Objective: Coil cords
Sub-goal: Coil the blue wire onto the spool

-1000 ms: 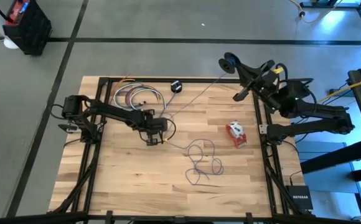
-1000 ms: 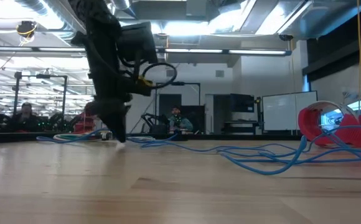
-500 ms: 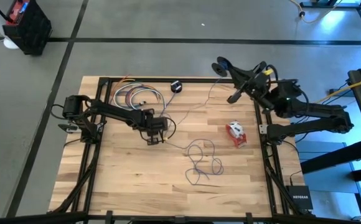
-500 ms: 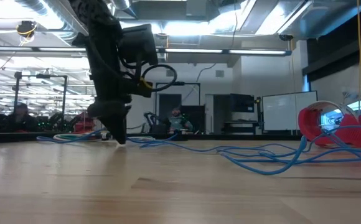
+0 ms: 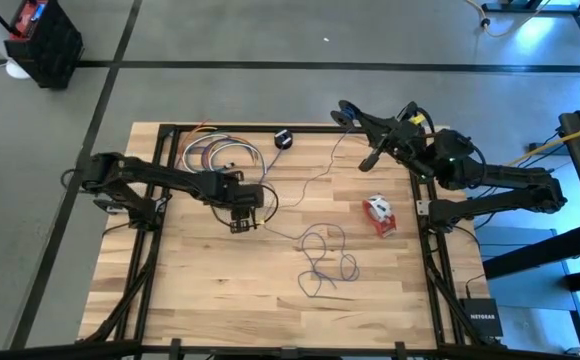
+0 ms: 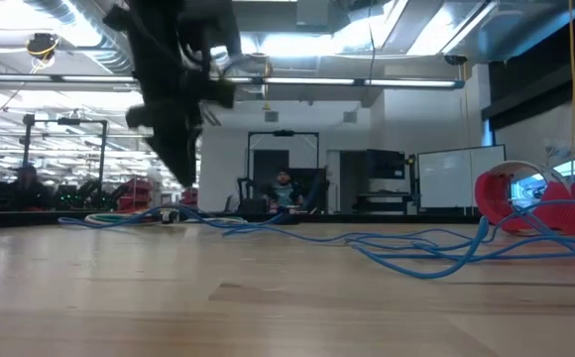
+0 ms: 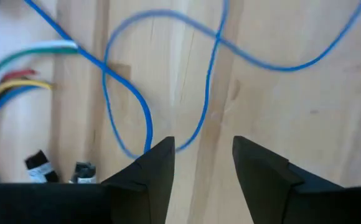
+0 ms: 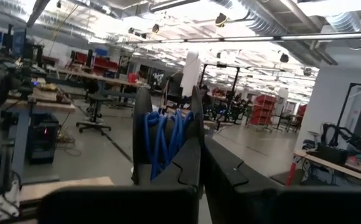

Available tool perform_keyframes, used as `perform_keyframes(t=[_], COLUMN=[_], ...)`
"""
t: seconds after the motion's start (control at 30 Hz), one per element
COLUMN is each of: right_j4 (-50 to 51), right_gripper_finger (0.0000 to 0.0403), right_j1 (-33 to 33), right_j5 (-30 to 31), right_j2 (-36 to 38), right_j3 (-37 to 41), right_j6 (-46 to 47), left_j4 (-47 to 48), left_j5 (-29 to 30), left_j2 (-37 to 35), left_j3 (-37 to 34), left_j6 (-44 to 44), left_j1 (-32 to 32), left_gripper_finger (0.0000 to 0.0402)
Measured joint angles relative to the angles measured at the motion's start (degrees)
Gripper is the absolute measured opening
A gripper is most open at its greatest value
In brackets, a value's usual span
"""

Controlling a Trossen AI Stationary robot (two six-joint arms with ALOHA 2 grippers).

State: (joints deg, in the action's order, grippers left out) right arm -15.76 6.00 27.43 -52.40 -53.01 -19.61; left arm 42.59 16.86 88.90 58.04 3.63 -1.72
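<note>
The right claw [image 5: 348, 112] sits above the far edge of the tabletop [image 5: 170, 300], closed on a dark spool [image 8: 165, 146] that carries several turns of blue cord. From that spool the cord [image 5: 322, 255] drops to the wood, runs toward the left arm, then trails into a loose tangle of loops near the middle of the tabletop. So part of the cord is wound and a good stretch is not; judging by the tangle, much winding remains.

The left claw [image 5: 240, 222] hangs over the tabletop, fingers spread and holding nothing. Its wrist view shows the cord [image 7: 211, 93] lying in bends on the wood just ahead of the fingertips [image 7: 162, 152], untouched.

The red-and-white bundle [image 5: 378, 212] lies near the right side of the tabletop, apart from both claws. A small black puck [image 5: 283, 139] rests near the far edge. Beside it is a separate bunch of coloured wires [image 5: 215, 155], already in rings.
</note>
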Motion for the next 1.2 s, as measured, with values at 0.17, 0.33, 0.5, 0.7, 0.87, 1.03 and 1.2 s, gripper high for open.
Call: perform_keyframes(t=[0.17,0.33,0.5,0.7,0.87,1.03,1.2], right_j4=[1.0,2.3,2.8,5.3,7.8,8.4,8.3], right_gripper_finger=[0.0012,0.0012,0.0012,0.0012,0.0012,0.0012,0.0012], right_j1=[0.0,0.0,0.0,0.0,0.0,0.0,0.0], right_j5=[0.0,0.0,-1.9,-3.6,-3.6,-8.2,-10.7], right_j2=[0.0,0.0,0.0,-1.2,-2.0,-4.4,-7.4], right_j3=[0.0,0.0,0.0,0.0,0.0,0.0,0.0], right_j6=[0.0,0.0,0.1,0.3,0.3,3.2,4.2], left_j4=[-0.7,-7.1,-22.3,-31.9,-39.0,-57.7,-73.0], left_j5=[0.2,0.2,-3.1,-11.0,-11.2,-12.5,-13.0], left_j2=[-5.6,-10.2,-11.7,-10.0,-9.1,-5.3,-1.0], left_j3=[-0.4,-0.5,-0.5,-0.5,-0.6,-3.6,-4.1], left_j6=[-1.3,-5.4,-8.9,-12.7,-11.6,-12.2,-10.3], left_j1=[-0.1,-1.0,-2.5,-2.8,-3.4,-3.3,-2.8], left_gripper_finger=[0.0156,0.0156,0.0156,0.0157,0.0157,0.0157,0.0157])
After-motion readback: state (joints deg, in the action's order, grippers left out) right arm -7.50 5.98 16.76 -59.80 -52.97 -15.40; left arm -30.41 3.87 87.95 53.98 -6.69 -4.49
